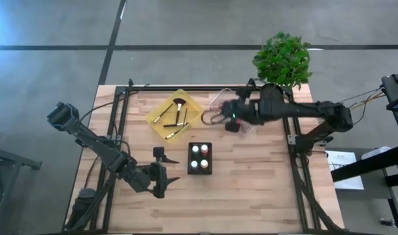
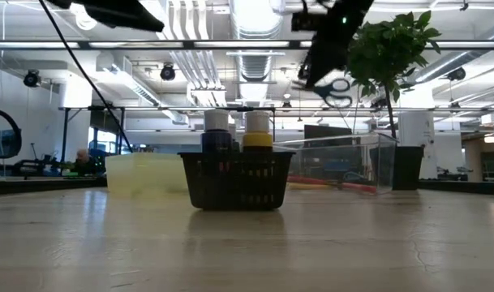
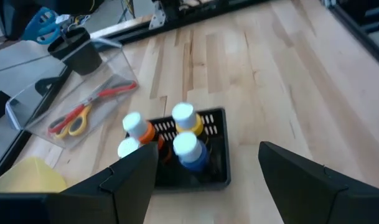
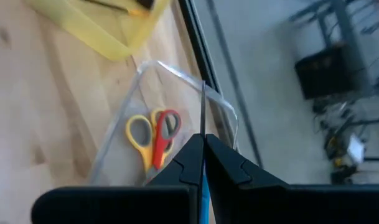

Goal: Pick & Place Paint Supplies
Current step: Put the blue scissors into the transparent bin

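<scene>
A pair of blue-handled scissors (image 4: 203, 180) is being carried by the right gripper (image 4: 203, 149), its jaws clamped tight on the closed blades, above the clear plastic tray (image 4: 221, 107) at the far middle of the pale wooden table (image 1: 251, 189). In the low view the dark loops of the scissors are being seen hanging high in the air beside the green potted plant (image 1: 283, 59). Two more pairs, one yellow-handled (image 4: 139, 137) and one red-handled (image 4: 164, 134), are already lying side by side inside that tray. The placing step appears to be in hand: the scissors are being brought over the tray and, by the look of it, are not yet lowered into it. The next move is judged to call for a descent clear of the tray's thin wall, with the jaws being parted only once the scissors are low over the two pairs already there. To the left, thin dark-handled brushes (image 1: 176, 116) are lying in the shallow yellow tray (image 1: 158, 112), and small white-capped paint bottles (image 3: 180, 134) are standing in the black mesh basket (image 3: 215, 149) nearer the front. The left gripper (image 3: 208, 168) is being held near the table's front left, its jaws spread wide and empty, pointed toward that basket.
</scene>
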{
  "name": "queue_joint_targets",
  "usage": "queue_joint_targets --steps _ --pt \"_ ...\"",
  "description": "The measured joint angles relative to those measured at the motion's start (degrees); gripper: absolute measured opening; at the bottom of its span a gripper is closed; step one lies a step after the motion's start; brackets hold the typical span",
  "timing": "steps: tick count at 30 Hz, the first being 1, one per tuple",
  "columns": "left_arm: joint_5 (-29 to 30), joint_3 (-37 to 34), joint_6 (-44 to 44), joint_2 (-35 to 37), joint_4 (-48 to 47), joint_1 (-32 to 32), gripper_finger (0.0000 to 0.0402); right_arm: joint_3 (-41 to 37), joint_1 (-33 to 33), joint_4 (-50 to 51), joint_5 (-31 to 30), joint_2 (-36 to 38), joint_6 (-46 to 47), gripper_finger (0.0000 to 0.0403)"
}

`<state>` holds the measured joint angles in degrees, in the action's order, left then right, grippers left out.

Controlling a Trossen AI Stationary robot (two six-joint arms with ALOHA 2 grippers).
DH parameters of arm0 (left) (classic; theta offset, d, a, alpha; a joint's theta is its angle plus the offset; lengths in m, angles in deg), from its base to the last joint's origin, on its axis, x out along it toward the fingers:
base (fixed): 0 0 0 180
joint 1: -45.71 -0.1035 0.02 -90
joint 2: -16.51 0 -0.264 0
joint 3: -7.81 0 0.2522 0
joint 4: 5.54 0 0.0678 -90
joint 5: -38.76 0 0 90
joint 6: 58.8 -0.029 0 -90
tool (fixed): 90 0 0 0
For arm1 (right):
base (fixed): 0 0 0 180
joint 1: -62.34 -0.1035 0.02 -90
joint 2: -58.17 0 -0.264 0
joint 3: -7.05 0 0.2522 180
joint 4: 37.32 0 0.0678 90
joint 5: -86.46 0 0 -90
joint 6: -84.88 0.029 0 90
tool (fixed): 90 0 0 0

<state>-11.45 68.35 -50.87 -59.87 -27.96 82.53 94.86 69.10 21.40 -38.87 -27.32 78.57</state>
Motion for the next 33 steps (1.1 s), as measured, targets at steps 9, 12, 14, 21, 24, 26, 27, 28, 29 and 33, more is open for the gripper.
queue_joint_targets --steps 9,12,14,21,24,26,27,28,29,33 --pt "0.0 -2.0 1.1 0.2 0.1 -0.2 0.0287 -3.2 9.2 -0.6 8.9 -1.8 -1.6 0.0008" --pt "0.0 -1.8 1.0 0.2 0.6 -0.2 0.0287 -5.0 10.5 -0.6 10.0 -2.2 -1.8 0.0008" --pt "0.0 -1.8 1.0 0.3 0.6 -0.2 0.0287 -6.0 10.9 -1.0 10.0 -2.4 -1.9 0.0008" --pt "0.0 -1.8 0.8 0.3 0.8 -0.2 0.0287 -8.3 11.1 -0.7 13.2 -2.4 -0.8 0.0008" --pt "0.0 -1.8 0.5 0.3 1.3 -0.2 0.0287 -8.3 11.1 -0.6 13.8 -2.4 0.1 0.0008" --pt "0.0 -1.8 0.4 0.3 1.6 -0.2 0.0287 -8.3 11.1 -0.6 14.5 -2.4 0.1 0.0008" --pt "0.0 -1.8 0.4 0.3 1.7 -0.2 0.0287 -8.3 11.1 -0.6 14.7 -2.4 0.1 0.0008" --pt "0.0 -1.8 0.4 0.3 1.7 -0.2 0.0287 -8.3 11.1 -0.6 14.8 -2.4 0.1 0.0008" --pt "0.0 -1.8 0.4 0.3 1.7 -0.2 0.0287 -8.3 11.1 -0.6 14.8 -2.4 0.1 0.0008" --pt "0.0 -1.8 0.4 0.3 1.7 -0.2 0.0287 -8.3 11.1 -0.6 14.8 -2.4 0.2 0.0008"
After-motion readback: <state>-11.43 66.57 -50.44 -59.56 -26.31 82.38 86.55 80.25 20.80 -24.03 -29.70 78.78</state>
